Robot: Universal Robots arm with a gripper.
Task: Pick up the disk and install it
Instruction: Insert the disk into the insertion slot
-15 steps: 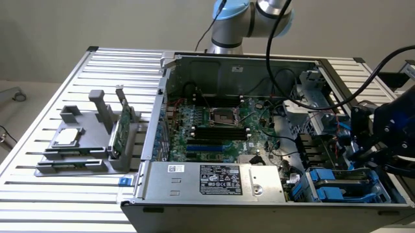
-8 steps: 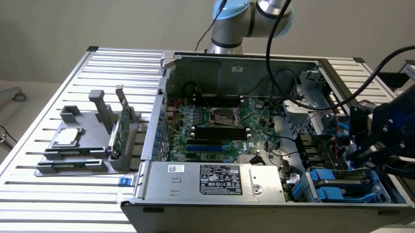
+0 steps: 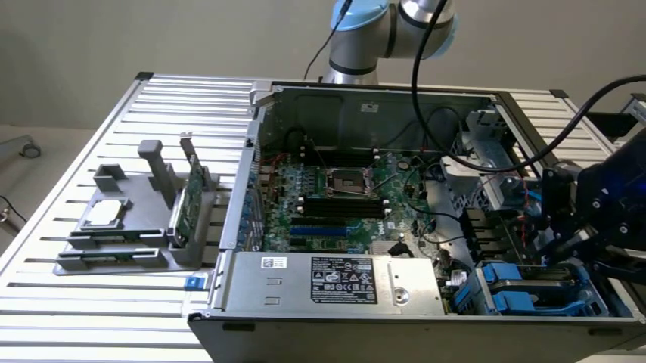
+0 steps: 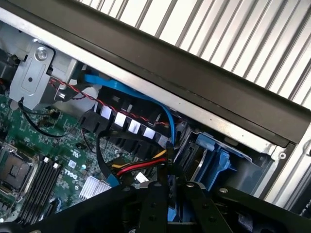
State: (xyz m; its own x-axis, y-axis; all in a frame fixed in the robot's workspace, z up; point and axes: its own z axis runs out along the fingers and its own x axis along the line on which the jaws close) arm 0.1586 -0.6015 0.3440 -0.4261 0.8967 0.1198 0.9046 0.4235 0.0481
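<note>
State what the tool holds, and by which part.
Cannot be told: the black tool is near the blue plastic carriers; it holds something thin, but what does not show clearly.

Disk: sits low in the drive bay at the case corner, on the exterior view's right, close to the front edge of the case.

Visible parts are the blue plastic carrier frame, w/ chunky blue tabs facing the case interior and a thinner blue rail running toward the exterior view's right. Grey body btwn them is mostly in shadow. Label can't be made out.

Wrist view shows the disk by its blue carrier, inside the bay, just under the case wall and beside the red/yellow/black cable bundle. Fully seated or not: cannot tell.
</note>
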